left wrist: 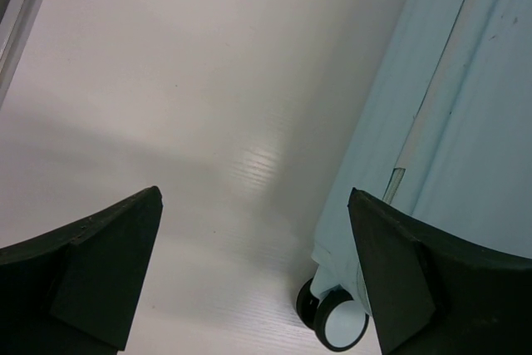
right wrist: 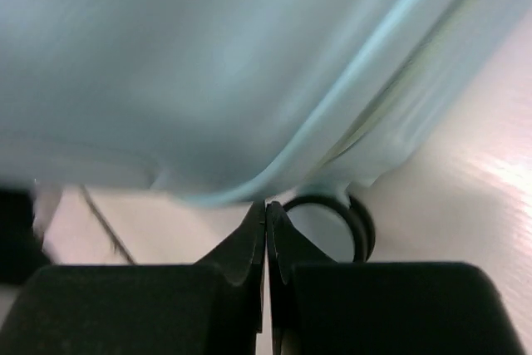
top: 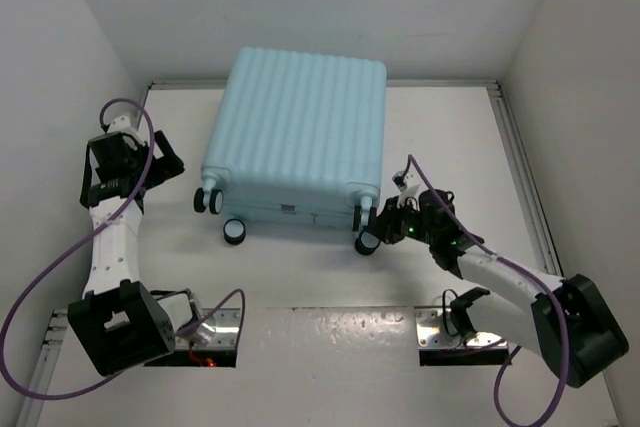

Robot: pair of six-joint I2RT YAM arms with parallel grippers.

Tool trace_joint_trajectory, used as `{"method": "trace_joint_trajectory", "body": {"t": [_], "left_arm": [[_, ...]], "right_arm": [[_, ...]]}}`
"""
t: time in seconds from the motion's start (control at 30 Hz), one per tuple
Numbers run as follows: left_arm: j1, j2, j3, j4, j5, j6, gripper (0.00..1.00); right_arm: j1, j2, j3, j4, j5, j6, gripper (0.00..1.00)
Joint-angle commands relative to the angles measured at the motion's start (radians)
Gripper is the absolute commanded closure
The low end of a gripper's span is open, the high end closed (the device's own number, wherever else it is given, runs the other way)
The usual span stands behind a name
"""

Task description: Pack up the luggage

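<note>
Our right pincer [right wrist: 266, 209] has its smooth black fingers pressed together on nothing, tips at the rounded lower edge of the large pale aqua hard-shell suitcase [top: 300, 127], beside a black caster wheel [right wrist: 332, 226]. The ribbed shell lies flat and closed on the glossy white desk [top: 300, 287]. Our left pincer [left wrist: 253, 197] stands wide apart, empty, near the suitcase's left side
</note>
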Motion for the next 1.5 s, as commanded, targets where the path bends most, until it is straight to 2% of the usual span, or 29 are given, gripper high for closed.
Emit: {"method": "trace_joint_trajectory", "body": {"t": [0.0,0.13,0.23,0.5,0.7,0.83,0.93,0.97,1.1,1.2,1.23,1.3,1.47], "left_arm": [[0.018,-0.005,-0.019,0.047,0.023,-0.037,0.0],[0.018,0.005,-0.039,0.057,0.049,-0.063,0.0],[0.018,0.014,-0.048,0.067,0.05,-0.073,0.0],[0.018,0.023,-0.1,0.088,0.068,-0.094,0.0],[0.018,0.005,-0.119,0.088,0.079,-0.094,0.0],[0.018,-0.008,-0.119,0.088,0.079,-0.094,0.0],[0.018,-0.031,-0.119,0.088,0.069,-0.094,0.0],[0.018,-0.031,-0.128,0.088,0.059,-0.094,0.0],[0.018,-0.031,-0.137,0.088,0.059,-0.094,0.0],[0.018,-0.022,-0.137,0.088,0.059,-0.103,0.0],[0.018,-0.011,-0.137,0.088,0.069,-0.103,0.0],[0.018,-0.011,-0.137,0.097,0.069,-0.114,0.0],[0.018,0.008,-0.137,0.108,0.082,-0.135,0.0]], "right_arm": [[0.047,0.042,0.014,0.192,0.261,0.204,1.0],[0.055,0.119,0.053,0.266,0.432,0.282,1.0],[0.023,0.182,0.086,0.32,0.44,0.317,1.0],[-0.074,0.24,0.195,0.32,0.475,0.353,1.0],[-0.149,0.314,0.302,0.358,0.446,0.351,1.0],[-0.178,0.362,0.37,0.343,0.354,0.328,1.0],[-0.227,0.31,0.387,0.162,0.3,0.316,1.0],[-0.258,0.293,0.358,0.063,0.267,0.319,1.0],[-0.292,0.164,0.194,-0.019,0.098,0.386,1.0],[-0.275,0.147,0.104,0.082,-0.039,0.461,1.0],[-0.263,0.158,0.077,0.158,-0.145,0.547,1.0],[-0.226,0.216,0.051,0.288,-0.191,0.642,1.0],[-0.123,0.297,0.072,0.37,-0.199,0.773,1.0]]}}
